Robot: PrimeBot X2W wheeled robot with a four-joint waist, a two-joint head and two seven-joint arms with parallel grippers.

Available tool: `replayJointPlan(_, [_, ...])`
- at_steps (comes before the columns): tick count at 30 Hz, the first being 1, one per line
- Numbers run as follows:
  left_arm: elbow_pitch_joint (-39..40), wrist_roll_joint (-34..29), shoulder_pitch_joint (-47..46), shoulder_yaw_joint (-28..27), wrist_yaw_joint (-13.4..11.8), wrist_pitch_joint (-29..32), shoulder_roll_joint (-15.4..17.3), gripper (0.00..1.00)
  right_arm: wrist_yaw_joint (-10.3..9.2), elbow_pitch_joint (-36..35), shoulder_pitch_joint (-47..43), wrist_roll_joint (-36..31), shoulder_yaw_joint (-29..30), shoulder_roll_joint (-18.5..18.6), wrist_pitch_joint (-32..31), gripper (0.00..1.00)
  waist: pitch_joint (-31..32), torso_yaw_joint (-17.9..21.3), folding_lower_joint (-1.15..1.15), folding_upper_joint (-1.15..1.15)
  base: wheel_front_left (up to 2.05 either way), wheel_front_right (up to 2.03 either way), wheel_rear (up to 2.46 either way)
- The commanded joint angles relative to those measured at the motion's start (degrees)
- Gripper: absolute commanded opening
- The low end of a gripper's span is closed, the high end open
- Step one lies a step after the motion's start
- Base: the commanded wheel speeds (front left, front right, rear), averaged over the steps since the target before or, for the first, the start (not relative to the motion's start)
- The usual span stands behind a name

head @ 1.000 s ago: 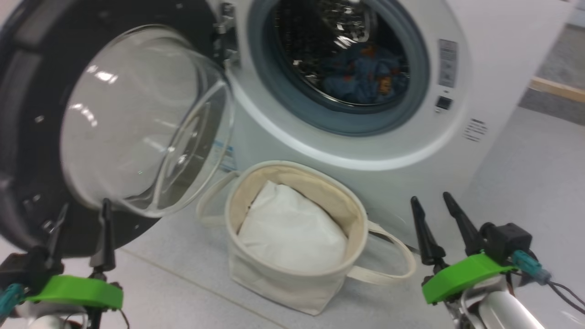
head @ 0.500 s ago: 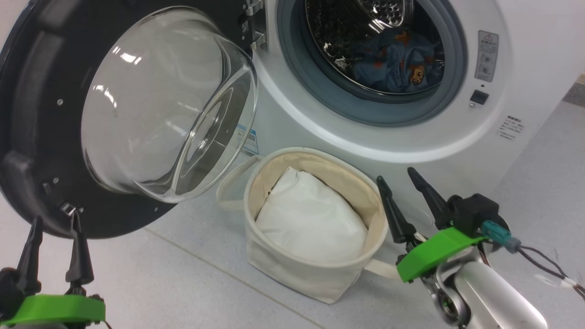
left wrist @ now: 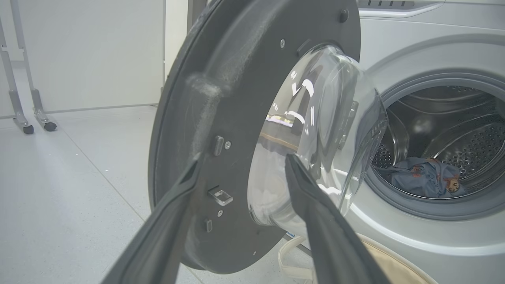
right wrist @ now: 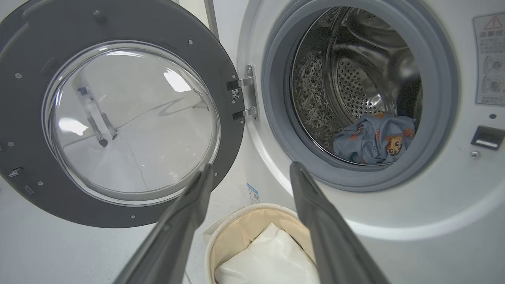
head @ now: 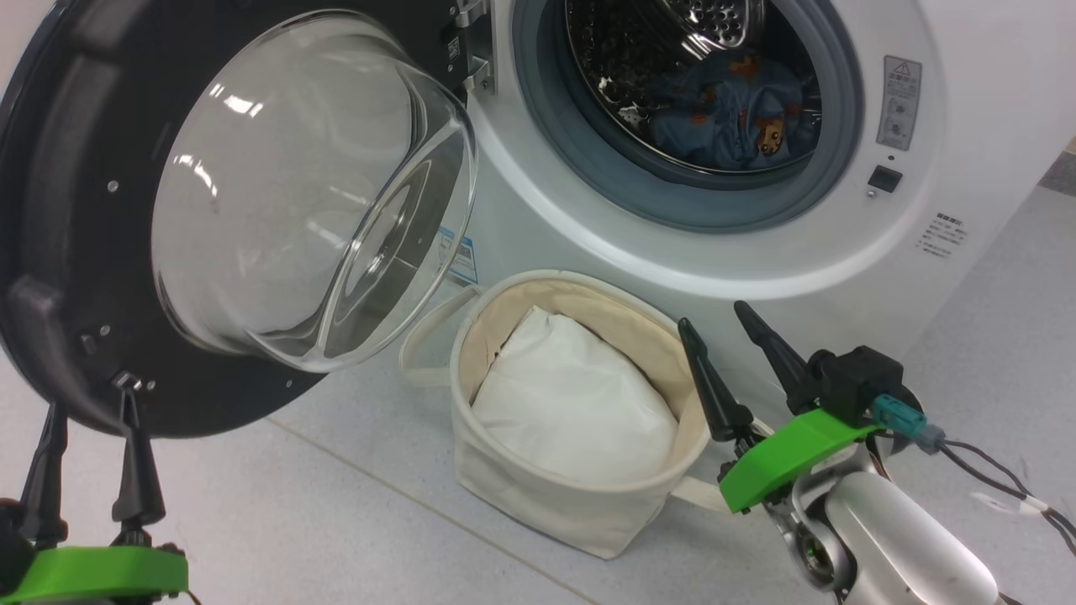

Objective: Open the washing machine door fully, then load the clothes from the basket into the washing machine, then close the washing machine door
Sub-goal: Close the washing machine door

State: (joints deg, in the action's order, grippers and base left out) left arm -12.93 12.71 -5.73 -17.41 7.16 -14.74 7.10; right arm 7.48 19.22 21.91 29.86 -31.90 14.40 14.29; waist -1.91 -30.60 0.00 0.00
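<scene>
Right end effector (head: 711, 313) has edged a little closer to the basket (head: 580, 504) over the past half second. Its two dark fingers are spread wide and hold nothing, and the basket sits just below and beside them. Left end effector (head: 91, 402), also wide and empty, points up at the lower rim of the washing machine door (head: 67, 168), which stands fully open just ahead of it. The clothes (head: 731, 113) lie in the drum of the washing machine (head: 588, 244), up and beyond the right end effector; a white bundle (head: 572, 403) sits in the basket. Closing the door looks like the step in hand. The left end effector would do best to get behind the rim's latch edge, far from the hinge, and push through the arc until the latch catches, with the right arm kept out of the opening.
</scene>
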Motion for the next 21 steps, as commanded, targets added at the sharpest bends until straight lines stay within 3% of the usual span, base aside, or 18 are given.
replayJointPlan(1, [2.5,-0.3,-1.0,-1.7,0.3,-0.3,1.1,1.00,0.01,-1.4,1.7,0.5,-0.2,0.1,0.7,1.00,0.0,0.0,0.00,0.00,0.00,0.00,0.00])
replayJointPlan(15, [2.1,0.4,-1.4,-0.3,0.3,-0.3,2.0,1.00,0.01,-1.7,0.7,0.2,0.8,-0.3,0.7,1.00,0.5,0.2,0.00,0.00,0.00,0.00,0.00])
replayJointPlan(16, [2.4,0.8,-1.5,0.0,0.3,-0.3,2.2,0.88,0.01,-1.7,0.7,0.2,0.8,-0.3,0.7,1.00,0.5,0.2,0.00,0.00,0.00,0.00,0.00])
replayJointPlan(17, [2.9,1.6,-1.6,0.5,0.3,-0.3,2.2,0.00,0.01,-1.7,0.7,0.2,0.8,-0.3,0.7,1.00,0.5,0.2,0.00,0.00,0.00,0.00,0.00])
replayJointPlan(21, [6.0,13.9,-2.6,0.9,0.3,-0.3,2.3,0.00,0.01,-1.8,0.5,0.3,0.7,-0.1,0.7,1.00,0.9,0.2,0.00,0.00,0.00,0.00,0.00])
